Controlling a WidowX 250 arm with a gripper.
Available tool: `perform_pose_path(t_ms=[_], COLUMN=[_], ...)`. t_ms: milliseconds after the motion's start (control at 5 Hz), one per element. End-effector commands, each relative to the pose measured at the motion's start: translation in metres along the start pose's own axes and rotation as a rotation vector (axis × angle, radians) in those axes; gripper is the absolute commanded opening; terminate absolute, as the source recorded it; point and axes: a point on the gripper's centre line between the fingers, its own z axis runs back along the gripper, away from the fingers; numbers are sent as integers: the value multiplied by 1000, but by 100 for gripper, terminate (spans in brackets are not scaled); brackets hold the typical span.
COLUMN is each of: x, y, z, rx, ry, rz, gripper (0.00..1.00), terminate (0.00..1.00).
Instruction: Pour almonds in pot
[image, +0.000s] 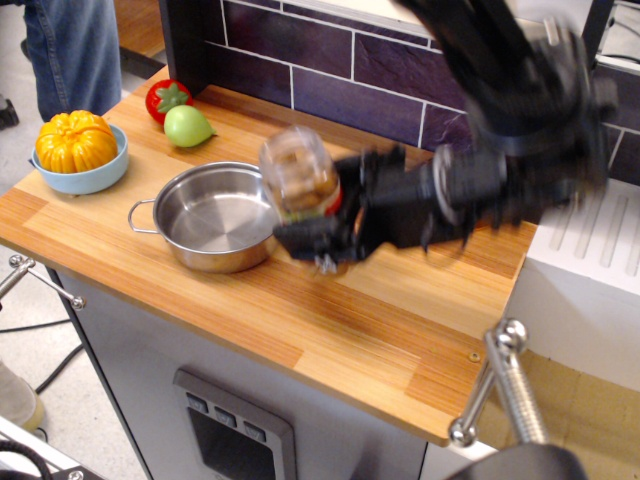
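The clear glass jar (298, 178) with brown almonds and a red and white label is lifted off the counter and tilted, its open mouth toward the upper left. My black gripper (320, 228) is shut on the jar's lower part; arm and jar are motion-blurred. The shiny steel pot (215, 217) with two loop handles stands on the wooden counter just left of the jar. I see nothing in the pot. The jar's mouth is over the pot's right rim.
A light blue bowl (87, 178) holding an orange pumpkin (75, 141) sits at the far left. A red pepper (166, 97) and a green fruit (187, 126) lie behind the pot. A purple tiled wall (330, 70) backs the counter. A metal clamp handle (500, 385) sticks up at the front right.
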Motion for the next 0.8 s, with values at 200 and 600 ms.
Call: perform_pose_path(t_ms=[200,600], x=[-34,-31], y=[7,13], z=[-1,2], rx=[-89,-108], ry=[-603,-845], rz=[-94,-77], gripper=[0,0], terminate=[0,0])
